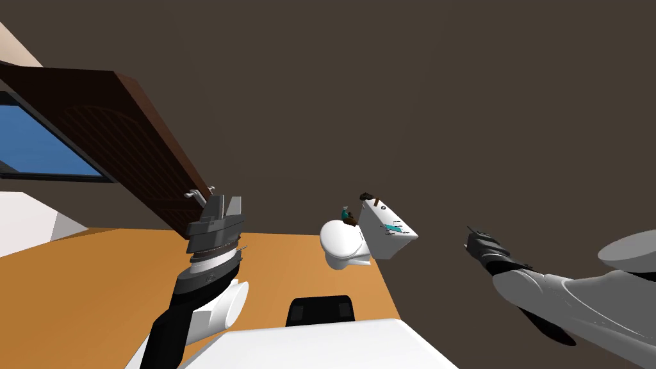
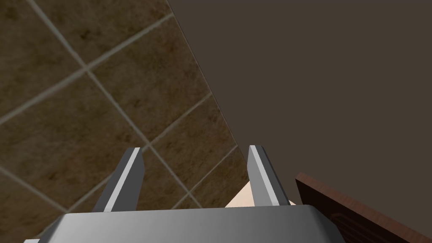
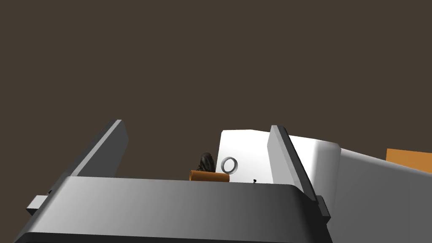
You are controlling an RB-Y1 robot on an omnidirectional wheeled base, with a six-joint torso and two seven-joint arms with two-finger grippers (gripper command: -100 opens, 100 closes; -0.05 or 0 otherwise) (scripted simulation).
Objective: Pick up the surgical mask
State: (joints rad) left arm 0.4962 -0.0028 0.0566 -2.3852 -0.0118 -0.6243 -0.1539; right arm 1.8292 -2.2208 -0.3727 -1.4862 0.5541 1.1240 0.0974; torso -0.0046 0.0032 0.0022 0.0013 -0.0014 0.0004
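Resting on tank, likely surgical mask, beyond right end effector

Teal mask, white toilet, orange floor.

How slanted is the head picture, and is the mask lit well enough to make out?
Head view: whole picture about level but splayed by the wide lens; the small teal surgical mask on the white boxy toilet tank shows bright against the dim brown wall. Right wrist view: flat light, no glare, tank bright beyond the open right gripper. Left wrist view: evenly dim around the open left gripper.
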